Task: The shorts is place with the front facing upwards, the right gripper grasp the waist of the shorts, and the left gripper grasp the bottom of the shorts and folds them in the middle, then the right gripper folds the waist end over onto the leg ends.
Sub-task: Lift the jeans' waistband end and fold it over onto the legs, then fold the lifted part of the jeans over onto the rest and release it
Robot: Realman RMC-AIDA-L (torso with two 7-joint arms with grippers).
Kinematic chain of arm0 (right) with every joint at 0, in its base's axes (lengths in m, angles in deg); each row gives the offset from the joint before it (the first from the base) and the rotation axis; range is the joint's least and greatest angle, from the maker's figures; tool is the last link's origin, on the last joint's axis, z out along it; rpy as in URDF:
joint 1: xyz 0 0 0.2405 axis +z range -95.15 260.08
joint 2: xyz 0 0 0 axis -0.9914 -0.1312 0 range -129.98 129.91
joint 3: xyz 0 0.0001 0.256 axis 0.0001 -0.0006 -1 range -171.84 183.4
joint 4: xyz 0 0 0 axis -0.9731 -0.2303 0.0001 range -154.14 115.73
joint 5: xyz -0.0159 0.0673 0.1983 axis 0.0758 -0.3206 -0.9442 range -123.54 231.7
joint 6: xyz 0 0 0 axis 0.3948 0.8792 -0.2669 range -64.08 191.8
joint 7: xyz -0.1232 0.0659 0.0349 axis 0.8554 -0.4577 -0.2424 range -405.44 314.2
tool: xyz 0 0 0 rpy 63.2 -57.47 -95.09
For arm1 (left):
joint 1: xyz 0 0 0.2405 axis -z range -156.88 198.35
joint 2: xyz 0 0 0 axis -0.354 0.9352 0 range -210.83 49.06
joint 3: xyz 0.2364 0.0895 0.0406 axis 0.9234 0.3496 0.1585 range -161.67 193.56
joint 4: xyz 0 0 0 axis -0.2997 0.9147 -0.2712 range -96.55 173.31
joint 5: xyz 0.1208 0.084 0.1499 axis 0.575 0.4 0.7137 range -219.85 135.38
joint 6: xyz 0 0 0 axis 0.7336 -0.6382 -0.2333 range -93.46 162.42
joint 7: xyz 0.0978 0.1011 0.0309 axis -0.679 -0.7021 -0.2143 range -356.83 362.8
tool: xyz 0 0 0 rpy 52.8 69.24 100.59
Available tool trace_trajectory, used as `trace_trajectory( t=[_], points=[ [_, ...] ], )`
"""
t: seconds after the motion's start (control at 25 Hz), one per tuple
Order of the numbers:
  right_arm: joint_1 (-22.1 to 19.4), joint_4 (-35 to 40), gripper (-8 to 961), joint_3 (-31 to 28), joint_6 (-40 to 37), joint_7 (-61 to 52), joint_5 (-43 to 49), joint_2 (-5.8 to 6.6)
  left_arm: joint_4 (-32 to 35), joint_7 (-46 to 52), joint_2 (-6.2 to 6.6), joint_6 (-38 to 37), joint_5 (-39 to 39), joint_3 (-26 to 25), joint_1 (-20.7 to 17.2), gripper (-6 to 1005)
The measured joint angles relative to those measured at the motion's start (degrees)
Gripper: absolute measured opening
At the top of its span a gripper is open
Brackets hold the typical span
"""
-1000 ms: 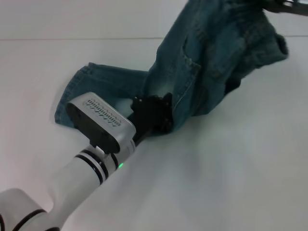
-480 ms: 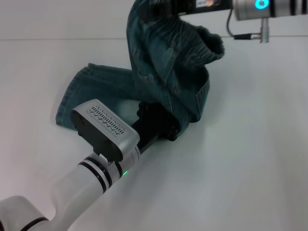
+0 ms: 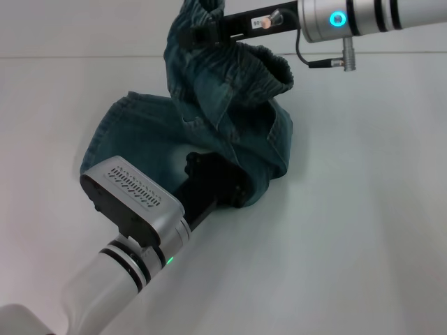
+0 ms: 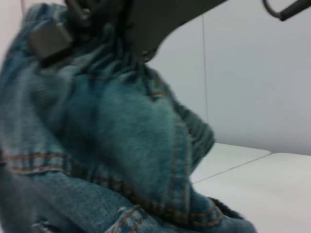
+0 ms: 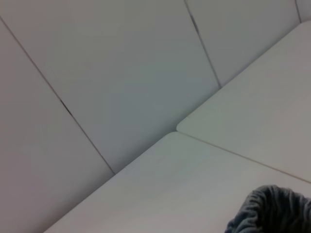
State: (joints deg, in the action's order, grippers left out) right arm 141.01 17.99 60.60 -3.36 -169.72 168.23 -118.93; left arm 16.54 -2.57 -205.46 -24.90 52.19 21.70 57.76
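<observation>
The blue-green denim shorts [image 3: 140, 136] lie partly on the white table, and their upper half is lifted and draped over the rest. At the top, my right gripper [image 3: 201, 31] reaches in from the right and is shut on the denim beside the ruffled waist [image 3: 274, 68], holding it in the air. My left gripper [image 3: 213, 183] rests low against the near edge of the shorts, its silver wrist showing a green light [image 3: 169, 261]. Denim with orange stitching [image 4: 121, 145] fills the left wrist view. The right wrist view catches a bit of ruffled waist [image 5: 272, 211]. The leg ends lie at the left [image 3: 94, 157].
The white table [image 3: 349, 230] stretches wide to the right and in front of the shorts. A seam between table panels [image 3: 70, 57] runs along the back. Behind it stands a pale panelled wall [image 5: 121, 73].
My right gripper has carried the waist leftward over the lying part of the shorts. The left arm has drawn back slightly toward the near left, still at the shorts' edge.
</observation>
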Motion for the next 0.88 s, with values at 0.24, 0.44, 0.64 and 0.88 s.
trace_trajectory(
  t=[0.24, 0.44, 0.64, 0.88],
  points=[
    [1.3, -0.9, 158, 2.2, 1.2, 0.2, 0.0, -0.37, -2.1, 0.1, -0.03, -0.2, 3.1, -0.1, 0.0, 0],
    [1.9, -1.6, 163, 4.6, 2.7, 0.1, 0.0, -0.53, -2.7, -0.2, -0.06, 0.1, 3.6, -1.0, -0.1, 0],
    [3.1, -4.0, 167, 6.4, 5.0, 1.5, -0.1, -0.71, -1.2, -0.3, 0.00, -0.3, 3.5, -7.0, -5.4, 1],
    [5.0, -6.6, 173, 8.3, 7.9, 1.6, -0.1, -0.99, -0.7, -1.9, -0.08, -3.7, 3.5, -14.7, -13.7, 1]
  ],
)
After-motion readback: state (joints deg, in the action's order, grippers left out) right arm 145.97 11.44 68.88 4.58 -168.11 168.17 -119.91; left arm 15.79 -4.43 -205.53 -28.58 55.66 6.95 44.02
